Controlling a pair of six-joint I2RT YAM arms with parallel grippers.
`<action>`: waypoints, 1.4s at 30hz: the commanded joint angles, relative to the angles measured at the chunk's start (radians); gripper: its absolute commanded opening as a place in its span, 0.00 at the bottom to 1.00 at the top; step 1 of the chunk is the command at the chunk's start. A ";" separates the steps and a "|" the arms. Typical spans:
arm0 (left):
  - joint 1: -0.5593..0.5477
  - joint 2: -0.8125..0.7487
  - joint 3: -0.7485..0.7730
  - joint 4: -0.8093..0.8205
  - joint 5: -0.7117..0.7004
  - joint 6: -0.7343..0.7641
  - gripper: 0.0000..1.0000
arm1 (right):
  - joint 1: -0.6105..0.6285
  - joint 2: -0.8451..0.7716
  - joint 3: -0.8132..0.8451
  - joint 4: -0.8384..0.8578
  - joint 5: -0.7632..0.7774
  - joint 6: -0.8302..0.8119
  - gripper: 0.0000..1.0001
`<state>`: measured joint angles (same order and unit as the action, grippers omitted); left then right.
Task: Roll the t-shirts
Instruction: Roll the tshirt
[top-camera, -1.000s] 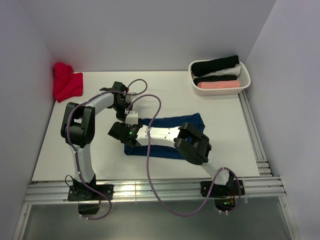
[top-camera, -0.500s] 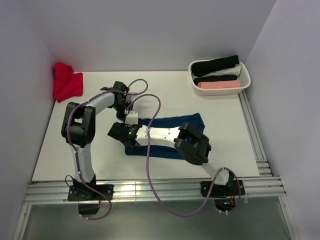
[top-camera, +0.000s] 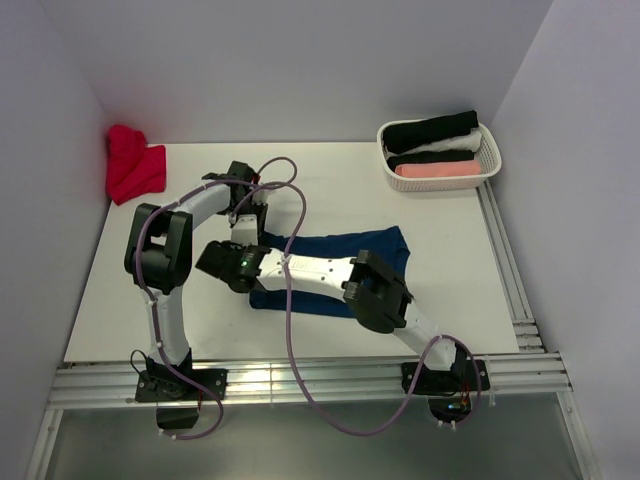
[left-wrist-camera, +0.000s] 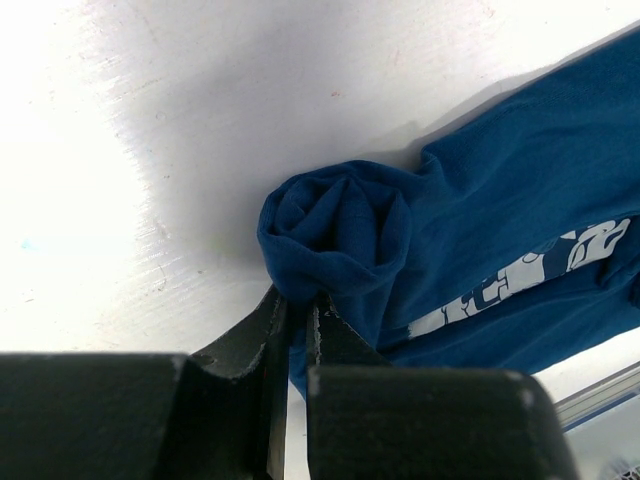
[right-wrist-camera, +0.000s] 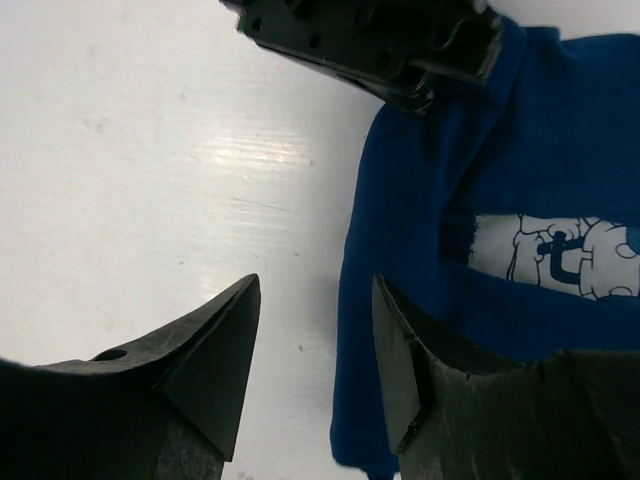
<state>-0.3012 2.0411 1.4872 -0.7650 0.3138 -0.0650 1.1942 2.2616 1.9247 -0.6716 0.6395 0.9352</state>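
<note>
Navy tee (top-camera: 380, 246) lay across the middle of the table (top-camera: 330, 185) as a flattened band running L–R, w/ its L end loosely folded over and bunched up (left-wrist-camera: 335, 225). Pale cartoon print (left-wrist-camera: 520, 280) showed on the flat part just past the fold. L gripper (left-wrist-camera: 300, 305) was clenched on the bunched end's lower edge, w/ a fold of cloth pinched btwn the jaws. R gripper (right-wrist-camera: 315, 290) hung released, jaws apart w/ nothing btwn them. It sat over white tabletop just beside the tee's L edge, near the L gripper.

Room: tabletop stretched on the far side of the navy tee and to its L. On the near side, the tee's edge lay not far from the front rails (top-camera: 300, 380). Red tee (top-camera: 133, 165) sat bunched well to the far L of the navy tee, against the wall. Basket (top-camera: 490, 150) stood far R of it, well apart, holding black (top-camera: 432, 130), white (top-camera: 445, 148) and pink (top-camera: 437, 169) rolls.
</note>
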 joint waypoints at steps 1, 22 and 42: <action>-0.009 0.013 0.030 0.021 -0.027 0.002 0.06 | 0.001 0.053 0.048 -0.052 0.028 -0.013 0.56; -0.012 0.028 0.050 0.012 -0.031 0.007 0.18 | -0.002 0.105 0.033 -0.221 -0.058 0.086 0.56; 0.083 -0.001 0.251 -0.085 0.162 0.054 0.61 | -0.063 -0.186 -0.483 0.365 -0.279 0.148 0.27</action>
<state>-0.2581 2.0731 1.6875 -0.8181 0.3916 -0.0372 1.1534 2.1536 1.6028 -0.5415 0.5133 1.0431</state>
